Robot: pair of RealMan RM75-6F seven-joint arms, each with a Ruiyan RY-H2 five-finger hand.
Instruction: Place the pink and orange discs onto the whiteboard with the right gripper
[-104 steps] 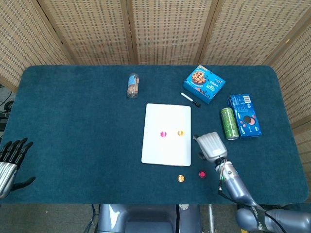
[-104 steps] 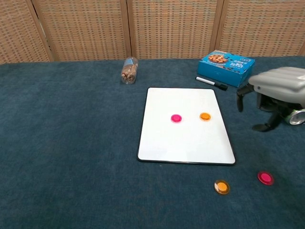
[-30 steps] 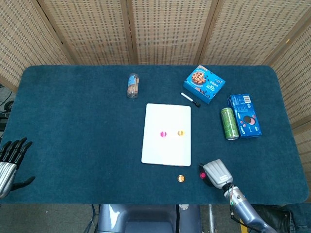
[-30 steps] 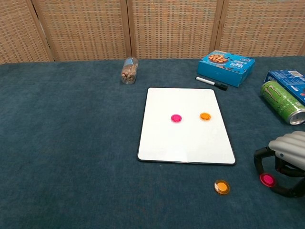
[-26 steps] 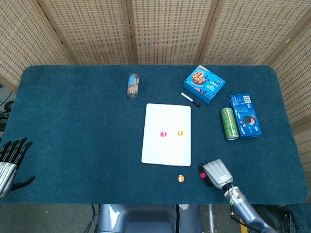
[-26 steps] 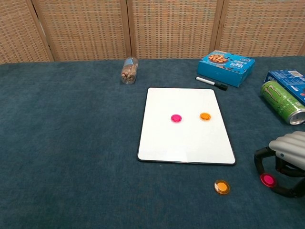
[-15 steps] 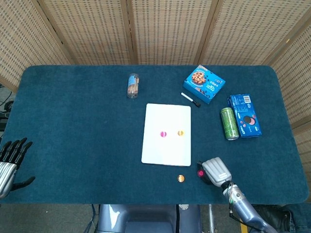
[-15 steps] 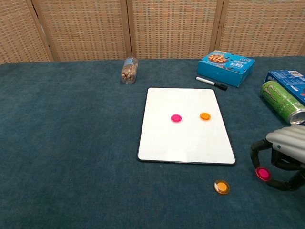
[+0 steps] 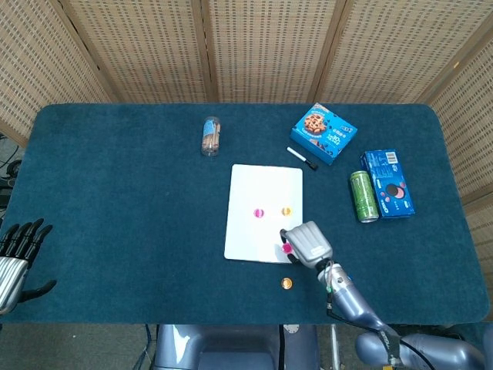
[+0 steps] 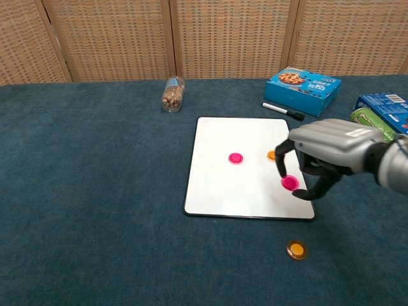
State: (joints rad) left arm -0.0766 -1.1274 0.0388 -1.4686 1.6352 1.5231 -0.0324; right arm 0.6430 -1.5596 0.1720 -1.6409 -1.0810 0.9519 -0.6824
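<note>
We're holding a pink disc (image 10: 290,183) pinched in the right hand (image 10: 325,153), fingertips pointing down so it can drop flat onto the whiteboard (image 10: 223,182). The disc is hanging just under the palm, over the board's near right corner; whether it's touching the surface we can't tell. The loose orange disc (image 10: 296,249) is sitting on the cloth just off the board's near edge, probably next. Our left hand (image 9: 17,250) is idling at the table's edge, fingers apart, holding nothing.
</note>
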